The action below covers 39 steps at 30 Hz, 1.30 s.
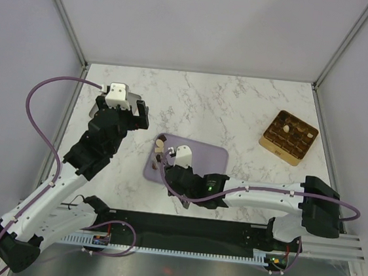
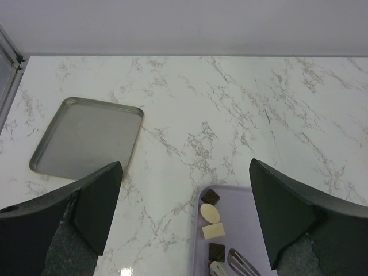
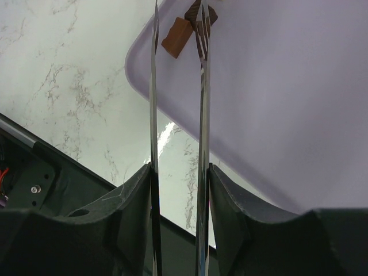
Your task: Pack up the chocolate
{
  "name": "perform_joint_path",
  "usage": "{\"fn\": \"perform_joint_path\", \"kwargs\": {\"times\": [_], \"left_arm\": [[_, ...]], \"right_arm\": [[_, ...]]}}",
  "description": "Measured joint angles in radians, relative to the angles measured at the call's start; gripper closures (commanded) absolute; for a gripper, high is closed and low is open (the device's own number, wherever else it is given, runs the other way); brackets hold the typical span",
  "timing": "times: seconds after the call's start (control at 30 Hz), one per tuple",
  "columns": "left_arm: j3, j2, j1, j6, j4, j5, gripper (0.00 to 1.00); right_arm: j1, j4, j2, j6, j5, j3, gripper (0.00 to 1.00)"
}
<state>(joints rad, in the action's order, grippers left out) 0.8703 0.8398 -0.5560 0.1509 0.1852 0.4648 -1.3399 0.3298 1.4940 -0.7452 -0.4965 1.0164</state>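
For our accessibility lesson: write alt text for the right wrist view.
The right gripper clamps metal tongs whose tips reach over a corner of the lilac tray, a mid-brown chocolate showing between them. White marbled table lies beyond the tray.

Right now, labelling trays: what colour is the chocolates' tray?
The tray is lilac, clearest in the top view.
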Motion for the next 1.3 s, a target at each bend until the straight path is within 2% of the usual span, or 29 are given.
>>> {"fn": "perform_joint_path", "kwargs": {"times": [0.5, 0.8, 1.2, 1.3], "left_arm": [[0.000, 0.000, 0.000, 0.000, 0.000, 0.000, 0.00], [0.000, 0.000, 0.000, 0.000, 0.000, 0.000, 0.00], [0.000, 0.000, 0.000, 0.000, 0.000, 0.000, 0.00], [0.000, 0.000, 0.000, 0.000, 0.000, 0.000, 0.00]], "right_arm": [[-0.060, 0.093, 0.188, -0.087, -0.051, 0.132, 0.51], [-0.069, 0.179, 0.219, -0.100, -0.085, 0.165, 0.67], [-0.060, 0.286, 0.047, -0.096, -0.087, 0.140, 0.69], [0.000, 0.341, -0.018, -0.090, -0.088, 0.134, 0.69]]}}
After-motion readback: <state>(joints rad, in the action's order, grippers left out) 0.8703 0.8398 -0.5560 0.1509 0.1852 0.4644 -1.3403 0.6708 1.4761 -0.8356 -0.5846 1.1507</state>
